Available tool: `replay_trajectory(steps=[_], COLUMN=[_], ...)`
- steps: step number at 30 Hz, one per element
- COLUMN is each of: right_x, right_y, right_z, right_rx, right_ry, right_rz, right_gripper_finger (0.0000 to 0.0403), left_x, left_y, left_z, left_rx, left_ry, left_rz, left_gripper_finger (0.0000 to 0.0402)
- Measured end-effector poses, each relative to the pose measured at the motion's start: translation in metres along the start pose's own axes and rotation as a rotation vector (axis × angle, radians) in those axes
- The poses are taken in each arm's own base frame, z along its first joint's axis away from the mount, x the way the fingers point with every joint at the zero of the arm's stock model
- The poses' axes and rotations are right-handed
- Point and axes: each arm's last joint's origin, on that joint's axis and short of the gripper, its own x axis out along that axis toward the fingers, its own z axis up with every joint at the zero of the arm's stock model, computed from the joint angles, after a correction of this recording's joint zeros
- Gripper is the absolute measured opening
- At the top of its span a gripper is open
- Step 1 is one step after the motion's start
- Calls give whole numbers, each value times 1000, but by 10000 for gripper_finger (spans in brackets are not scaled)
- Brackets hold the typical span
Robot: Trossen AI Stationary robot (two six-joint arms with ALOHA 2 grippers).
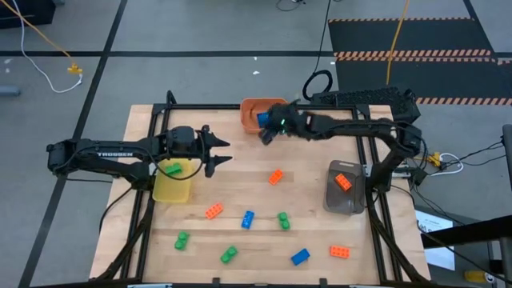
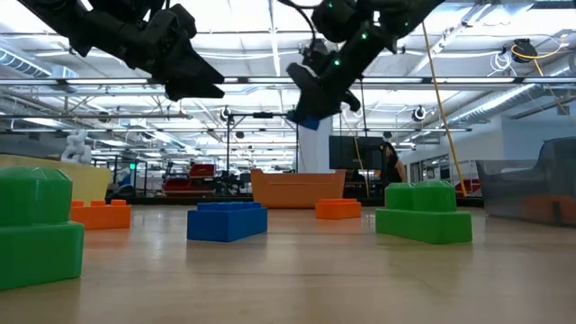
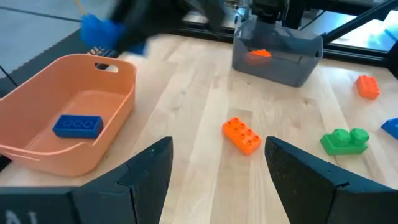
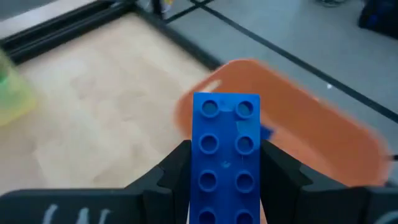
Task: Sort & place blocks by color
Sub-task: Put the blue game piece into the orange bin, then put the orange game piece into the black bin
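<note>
The right gripper (image 4: 225,163) holds a long blue brick (image 4: 225,155) clamped between its two fingers, studs facing the wrist camera, raised above the wooden surface (image 1: 304,200) beside the orange bin (image 1: 254,110) at the far edge. In the low view the gripper hangs in the air with the blue piece showing beneath it, well above the bin. A second blue brick (image 3: 77,126) already lies inside the orange bin.

The left gripper (image 1: 220,150) hovers with its fingers spread apart and nothing between them, just past the yellow bin (image 1: 173,182), which has a green brick (image 1: 171,169) in it. From its wrist camera an orange brick (image 3: 242,135) lies on the surface ahead of the open fingers.

On the right side of the surface stands the grey bin (image 1: 346,192), with an orange brick (image 1: 342,182) inside.

The remaining bricks lie loose across the surface. An orange one (image 1: 275,177) sits near the middle, another orange one (image 1: 214,211) towards the left, and a third (image 1: 339,251) near the front right. A small blue brick (image 1: 247,219) lies just beside a green one (image 1: 283,220), and another blue brick (image 1: 300,256) sits closer to the front edge. Two more green bricks (image 1: 182,240) (image 1: 229,254) lie towards the front left, well apart from the bins.
</note>
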Motion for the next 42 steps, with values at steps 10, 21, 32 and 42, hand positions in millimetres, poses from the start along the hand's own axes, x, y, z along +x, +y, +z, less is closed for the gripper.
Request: replay_trajectory(steps=[10, 21, 32, 42], right_x=[35, 45, 19, -35], right_y=[-50, -53, -26, 32], right_z=[-4, -1, -5, -42], right_rx=[101, 120, -103, -564], right_ry=[91, 38, 146, 382], right_rz=[-17, -19, 273, 501], right_gripper_finger=[122, 326, 353, 345], left_x=[0, 0, 0, 0], left_y=[0, 0, 1, 1], left_z=[1, 0, -10, -8], left_rx=[-9, -7, 5, -28], left_ry=[-6, -1, 100, 81], left_rz=[0, 1, 5, 6], left_gripper_finger=[255, 255, 255, 255])
